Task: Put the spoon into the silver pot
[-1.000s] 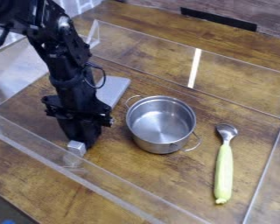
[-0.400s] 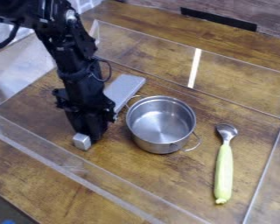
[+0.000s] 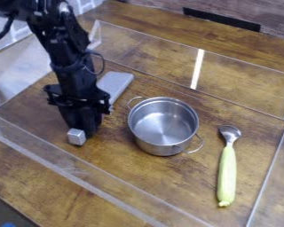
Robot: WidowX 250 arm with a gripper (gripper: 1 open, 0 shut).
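The spoon [image 3: 227,173] lies flat on the wooden table at the right, with its pale yellow-green handle toward the front and its small metal bowl toward the back. To its left stands the silver pot [image 3: 163,124], upright and empty. My gripper [image 3: 77,135] points straight down just left of the pot, near the table surface. Its jaws look shut on a grey block, and one end of it shows at the bottom. It is far from the spoon, with the pot between them.
A grey rectangular block [image 3: 116,84] is held in the gripper, partly hidden by the arm. Low clear plastic walls [image 3: 61,160] fence the work area at the front, left and back. The table [image 3: 132,191] is dark wood.
The gripper has shifted a little toward the back of the table, still shut and pointing down. Spoon and pot have not moved.
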